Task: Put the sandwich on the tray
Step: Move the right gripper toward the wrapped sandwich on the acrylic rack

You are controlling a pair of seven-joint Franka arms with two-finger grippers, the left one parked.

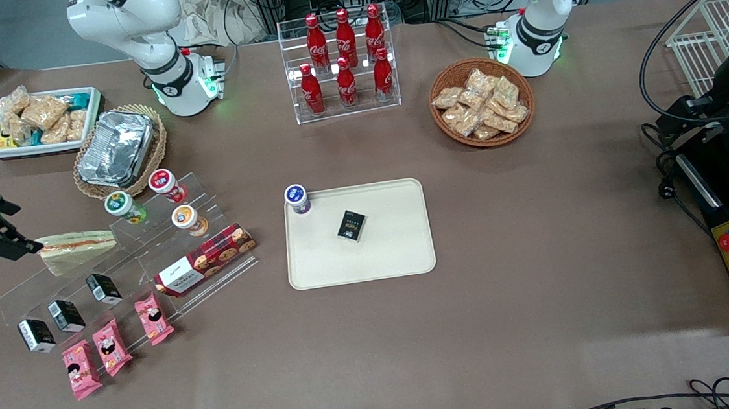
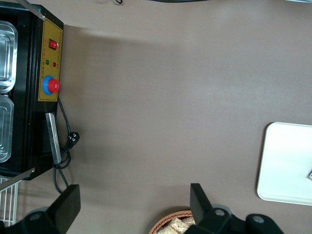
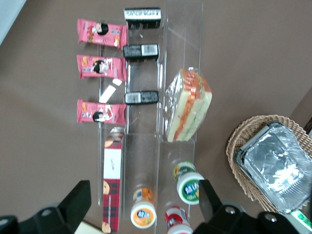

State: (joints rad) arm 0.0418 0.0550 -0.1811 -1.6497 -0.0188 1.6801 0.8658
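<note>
Sandwich (image 3: 187, 105) lies on the clear acrylic rack's (image 3: 146, 161) top step, so we hang our open, empty gripper (image 3: 141, 200) above it, probably lining up.

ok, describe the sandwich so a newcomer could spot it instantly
Start at the clear acrylic stepped rack at the working arm's end of the table. The sandwich lies on its top step, beside the open pincer. It is the only clear-wrapped pale wedge with an orange-pink filling stripe; its neighbours are round-lidded cups, small black boxes and pink snack packets.
</note>
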